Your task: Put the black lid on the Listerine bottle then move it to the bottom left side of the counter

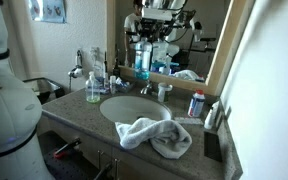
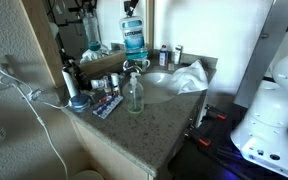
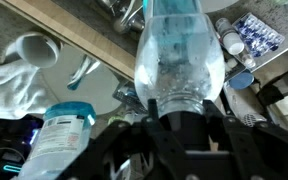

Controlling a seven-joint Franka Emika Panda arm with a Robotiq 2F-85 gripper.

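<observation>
Exterior view: Listerine bottle point(image 1: 142, 60) is held up at the back by the mirror, behind the sink. Exterior view: it looks raised off the counter point(image 2: 149, 125). Wrist view: my gripper point(image 3: 181, 105) is clamped on the black lid point(image 3: 181, 118), so capping looks done. Next: carry it to the bottom-left counter and set it upright.

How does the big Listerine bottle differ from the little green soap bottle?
The Listerine bottle is bigger and holds blue liquid; the soap bottle is smaller, with green. The gripper grips the Listerine bottle's top; the soap bottle stands free on the counter. Both are clear bottles.
</observation>
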